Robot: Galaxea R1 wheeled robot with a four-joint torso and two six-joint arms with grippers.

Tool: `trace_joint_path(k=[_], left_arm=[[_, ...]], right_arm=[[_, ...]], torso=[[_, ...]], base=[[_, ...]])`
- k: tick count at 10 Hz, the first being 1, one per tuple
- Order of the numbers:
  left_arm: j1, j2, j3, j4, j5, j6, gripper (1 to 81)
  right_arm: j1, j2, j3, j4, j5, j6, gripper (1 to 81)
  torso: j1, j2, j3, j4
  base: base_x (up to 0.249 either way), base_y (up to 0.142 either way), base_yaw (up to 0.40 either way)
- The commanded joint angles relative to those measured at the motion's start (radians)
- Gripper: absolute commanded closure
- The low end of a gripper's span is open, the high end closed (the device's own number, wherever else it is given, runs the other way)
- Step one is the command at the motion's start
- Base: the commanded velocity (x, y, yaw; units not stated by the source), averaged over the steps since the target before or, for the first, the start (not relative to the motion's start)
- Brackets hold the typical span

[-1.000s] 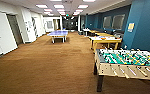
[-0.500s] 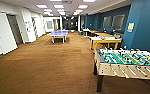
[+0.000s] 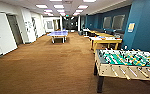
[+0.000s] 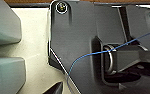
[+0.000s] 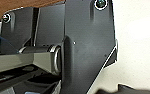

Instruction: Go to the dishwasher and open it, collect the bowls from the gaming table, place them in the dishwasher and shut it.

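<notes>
The gaming table (image 3: 104,39), white-topped with a yellowish edge, stands along the blue right wall past the table-football table. Small colourful things lie on its top. They are too blurred to tell whether any of them are bowls. The dishwasher is out of view. In the left wrist view the robot's own dark plate (image 4: 86,37) lies over a pale surface, with a thin blue cable (image 4: 91,56) across it. In the right wrist view the same kind of dark plate (image 5: 88,42) lies against a pale surface.
A table-football table (image 3: 127,63) with a green field and rods stands close at the front right. A blue table-tennis table (image 3: 58,33) stands mid-room further on. More yellow tables (image 3: 96,32) line the right wall. White doors (image 3: 1,35) are on the left, and brown carpet (image 3: 48,65) stretches ahead.
</notes>
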Motion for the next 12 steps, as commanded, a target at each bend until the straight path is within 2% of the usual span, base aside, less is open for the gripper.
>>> trace_joint_path(k=[1, 12], left_arm=[[-0.054, -0.006, -0.005, -0.007, 0.044, -0.002, 1.0], [-0.054, -0.005, -0.005, -0.005, 0.044, -0.001, 1.0]], right_arm=[[0.058, -0.001, 0.001, 0.005, -0.045, 0.000, 1.0], [0.060, 0.012, 0.002, 0.006, -0.045, 0.000, 1.0]], torso=[[0.000, 0.000, 0.000, 0.000], [-0.001, 0.000, 0.000, 0.000]], base=[[0.116, 0.000, 0.000], [0.158, 0.000, 0.000]])
